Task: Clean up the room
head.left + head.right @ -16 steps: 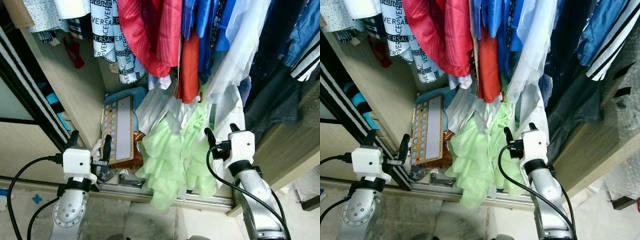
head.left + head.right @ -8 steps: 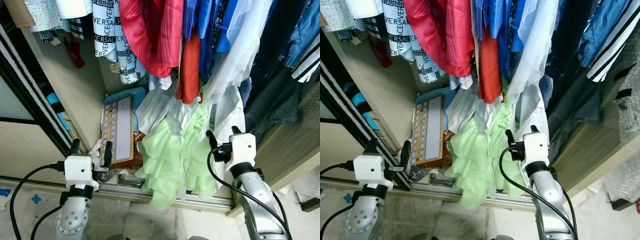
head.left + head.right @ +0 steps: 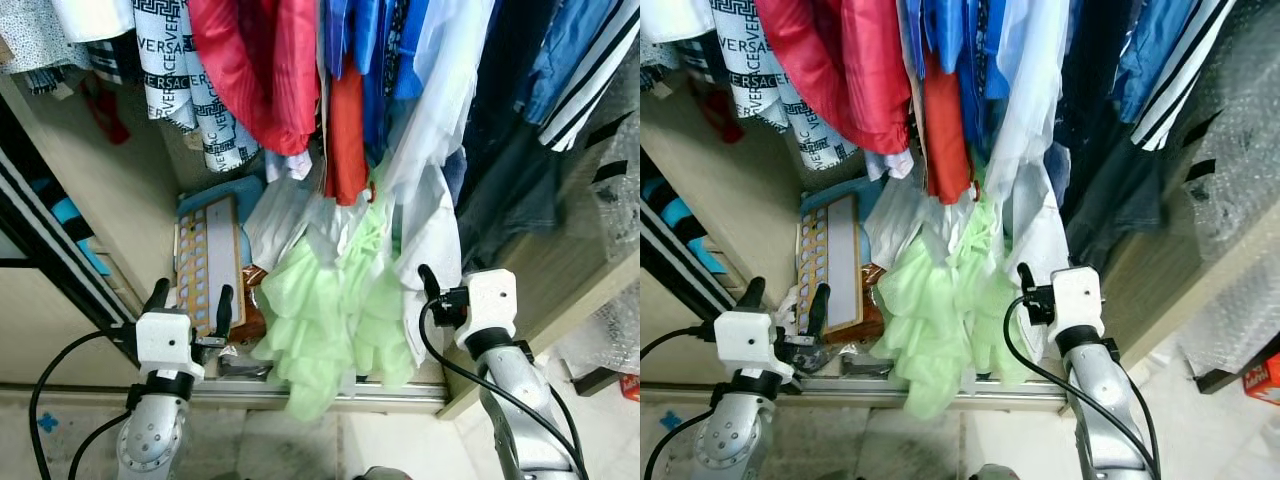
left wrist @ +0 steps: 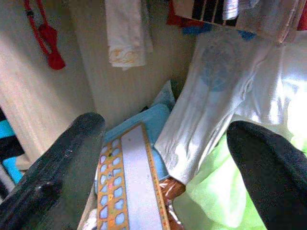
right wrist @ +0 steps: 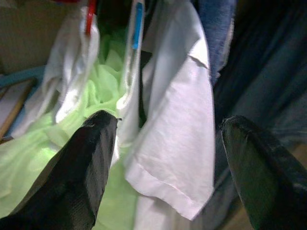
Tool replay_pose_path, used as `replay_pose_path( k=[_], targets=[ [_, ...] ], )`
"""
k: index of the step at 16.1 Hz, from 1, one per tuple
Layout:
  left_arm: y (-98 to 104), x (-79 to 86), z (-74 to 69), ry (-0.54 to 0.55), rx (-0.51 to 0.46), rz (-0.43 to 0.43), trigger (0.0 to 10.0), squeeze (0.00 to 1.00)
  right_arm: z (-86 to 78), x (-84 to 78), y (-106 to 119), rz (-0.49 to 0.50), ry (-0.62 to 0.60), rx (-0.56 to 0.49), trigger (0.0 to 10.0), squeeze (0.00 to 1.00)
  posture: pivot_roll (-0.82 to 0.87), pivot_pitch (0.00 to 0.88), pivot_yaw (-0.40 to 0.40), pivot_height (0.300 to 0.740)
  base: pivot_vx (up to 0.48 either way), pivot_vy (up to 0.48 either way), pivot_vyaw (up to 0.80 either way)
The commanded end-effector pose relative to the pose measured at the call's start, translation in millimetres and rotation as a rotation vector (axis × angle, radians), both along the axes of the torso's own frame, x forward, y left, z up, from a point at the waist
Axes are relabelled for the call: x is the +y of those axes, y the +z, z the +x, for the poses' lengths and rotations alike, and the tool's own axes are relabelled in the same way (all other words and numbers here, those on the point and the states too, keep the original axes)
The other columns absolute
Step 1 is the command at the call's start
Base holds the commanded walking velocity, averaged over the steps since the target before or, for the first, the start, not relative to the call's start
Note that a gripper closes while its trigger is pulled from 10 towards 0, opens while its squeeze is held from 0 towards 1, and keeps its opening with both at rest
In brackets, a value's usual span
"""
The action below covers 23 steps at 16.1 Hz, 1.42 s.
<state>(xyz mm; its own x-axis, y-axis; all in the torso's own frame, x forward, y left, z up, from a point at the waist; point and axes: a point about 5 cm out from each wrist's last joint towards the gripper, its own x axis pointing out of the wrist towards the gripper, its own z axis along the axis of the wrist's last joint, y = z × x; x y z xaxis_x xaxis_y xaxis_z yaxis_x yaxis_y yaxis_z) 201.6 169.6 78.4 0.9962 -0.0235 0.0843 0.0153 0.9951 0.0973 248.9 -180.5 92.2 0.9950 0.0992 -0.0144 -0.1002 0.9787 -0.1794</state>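
A light green garment spills from the open wardrobe over its bottom track. Beside it hangs a white garment. A tan board with rows of holes leans on the wardrobe floor at the left, on something blue. My left gripper is open and empty, low in front of the board. My right gripper is open and empty, just in front of the white garment's hem, to the right of the green one.
Red, blue and patterned clothes hang densely above. A dark sliding door stands at the left, and the wooden side panel at the right. Dark clothes fill the right side. A red box lies on the floor far right.
The camera has swung a little to the right. My left gripper has sunk slightly and stands closer to the board. Both grippers stay open.
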Motion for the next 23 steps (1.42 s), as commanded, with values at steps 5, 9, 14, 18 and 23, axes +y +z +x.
replay_pose_path(
  k=[5, 9, 14, 18, 23],
  targets=[
    [1.9, 0.8, -1.4, -0.024, 0.003, 0.002, 10.0, 0.00, -0.2, 0.5, 6.8, -0.004, 0.000, -0.019, 10.0, 0.00, -0.08, 0.000, 0.008, 0.740, 0.000, 0.000, 0.00],
    [1.6, -0.1, -1.1, -0.032, 0.002, 0.003, 10.0, 0.00, 0.5, 0.2, 7.1, 0.000, -0.003, -0.014, 10.0, 0.00, -0.08, 0.000, 0.007, 0.740, 0.067, 0.000, -0.25],
    [1.1, -0.3, -0.9, -0.032, 0.005, 0.000, 10.0, 0.00, 0.9, 1.4, 7.3, -0.008, 0.009, -0.018, 10.0, 0.00, -0.08, 0.000, 0.006, 0.740, 0.277, 0.000, 0.00],
    [0.2, 0.4, 0.2, -0.026, 0.007, -0.001, 10.0, 0.00, 2.2, 2.9, 7.0, -0.008, 0.022, -0.016, 10.0, 0.00, -0.08, 0.000, 0.004, 0.740, 0.061, 0.000, 0.00],
    [0.1, -0.1, 1.2, -0.031, 0.002, 0.000, 10.0, 0.00, 2.8, 3.8, 6.9, -0.016, 0.030, -0.018, 10.0, 0.00, -0.08, 0.000, 0.004, 0.740, 0.000, 0.000, 0.00]
  ],
)
